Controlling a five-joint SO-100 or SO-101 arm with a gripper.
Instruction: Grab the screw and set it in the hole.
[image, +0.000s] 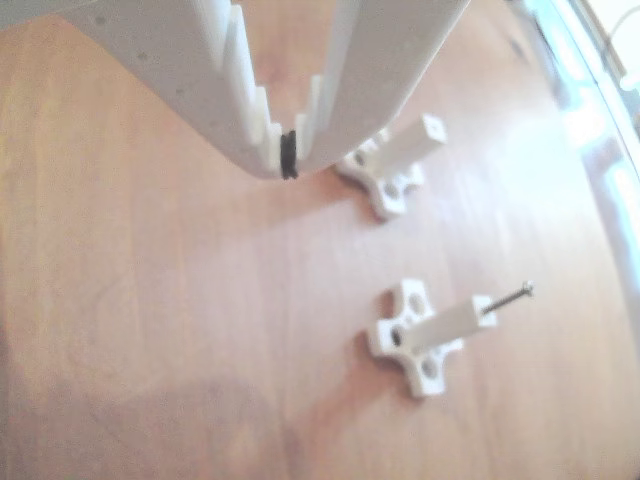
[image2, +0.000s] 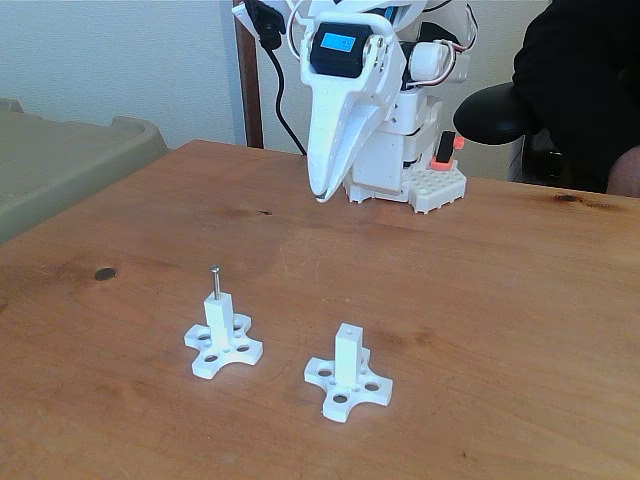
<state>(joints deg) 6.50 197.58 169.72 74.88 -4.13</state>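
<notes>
Other view. My gripper (image: 288, 150) fills the upper left and top centre of the frame, its two white toothed fingers converging until the tips close on a small black ring-like part. Right of centre and low in the frame, a white post (image: 455, 325) on a cross-shaped base lies along the picture's diagonal, and the screw (image: 507, 298) projects from the hole in its end face, head outward toward the right. A second post (image: 410, 145), its end hole (image: 434, 127) unfilled, sits just right of the gripper tips. All rest on the wooden table (image: 150, 330).

Fixed view. The gripper (image2: 318, 192) hangs at upper centre, pointing down, jaws closed, a little above the table (image2: 480, 300). At lower left the post (image2: 219, 315) stands upright with the screw (image2: 215, 281) upright in its top. The second post (image2: 347, 357) stands at lower centre, apart from the first. A person's dark sleeve (image2: 575, 90) occupies the upper right corner.
</notes>
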